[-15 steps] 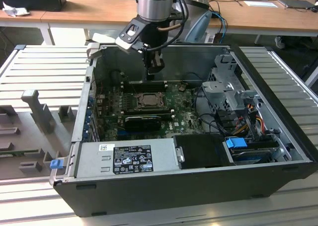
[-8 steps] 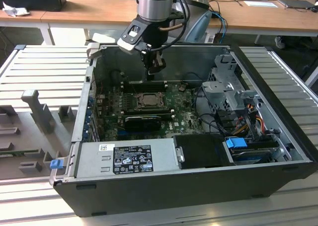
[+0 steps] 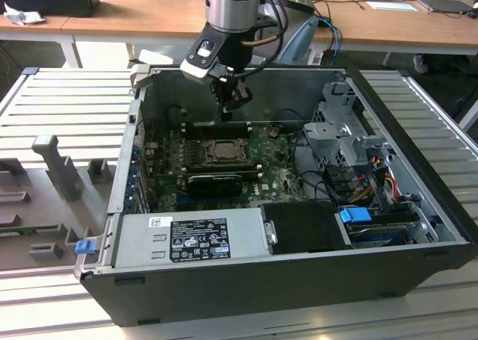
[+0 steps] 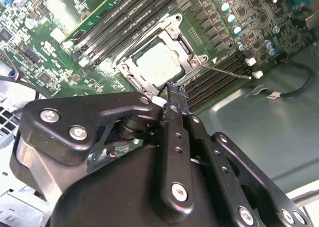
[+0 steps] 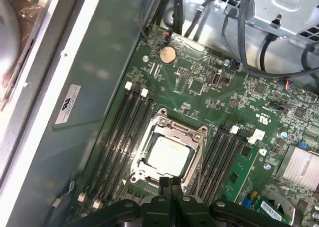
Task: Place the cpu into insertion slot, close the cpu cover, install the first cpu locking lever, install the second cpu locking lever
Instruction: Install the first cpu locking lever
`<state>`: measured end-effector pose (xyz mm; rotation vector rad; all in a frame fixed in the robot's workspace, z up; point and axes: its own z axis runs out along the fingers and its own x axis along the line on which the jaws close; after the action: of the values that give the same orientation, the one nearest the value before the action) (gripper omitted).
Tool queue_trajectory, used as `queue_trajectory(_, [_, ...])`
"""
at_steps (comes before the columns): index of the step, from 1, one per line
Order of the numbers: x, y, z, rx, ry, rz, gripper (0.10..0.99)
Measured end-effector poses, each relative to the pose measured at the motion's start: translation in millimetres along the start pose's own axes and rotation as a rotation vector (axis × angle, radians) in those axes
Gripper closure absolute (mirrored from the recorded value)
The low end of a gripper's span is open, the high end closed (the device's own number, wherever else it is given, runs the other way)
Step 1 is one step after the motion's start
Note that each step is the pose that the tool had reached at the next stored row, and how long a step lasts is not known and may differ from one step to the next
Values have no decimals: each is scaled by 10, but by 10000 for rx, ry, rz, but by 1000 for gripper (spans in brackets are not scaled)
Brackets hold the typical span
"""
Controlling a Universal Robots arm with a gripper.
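Item: open computer case on a ribbed metal counter; green motherboard inside.

- The cpu: pale silvery square, seated flat in the insertion slot near the board's centre. Seen also in both wrist views.
- The cpu cover: silver-grey frame plate, lying down over the slot, the chip showing through its window. Also seen in the second wrist view.
- Lever: a thin metal rod ran from one corner of the cover out over the memory slots; whether it was latched could not be told.
- End effector: hung above the slot, at its 12 o'clock in the exterior view. In both wrist views the fingers were pressed together, holding nothing, their tips just beside the edge of the cover.
- Black expansion card: at 6 o'clock of the slot in the exterior view.
- Grey power supply: further toward 6 o'clock, against the case wall.
- Metal drive cage: at 3 o'clock of the slot.
- Coin battery: on the board, well apart from the slot.
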<state>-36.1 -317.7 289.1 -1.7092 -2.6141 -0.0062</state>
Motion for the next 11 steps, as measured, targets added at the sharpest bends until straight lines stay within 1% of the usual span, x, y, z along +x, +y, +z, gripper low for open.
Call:
queue_trajectory(3, [0, 0, 0, 7, -3, -396, 980])
queue_trajectory(11, [0, 0, 0, 20, -7, -1132, 980])
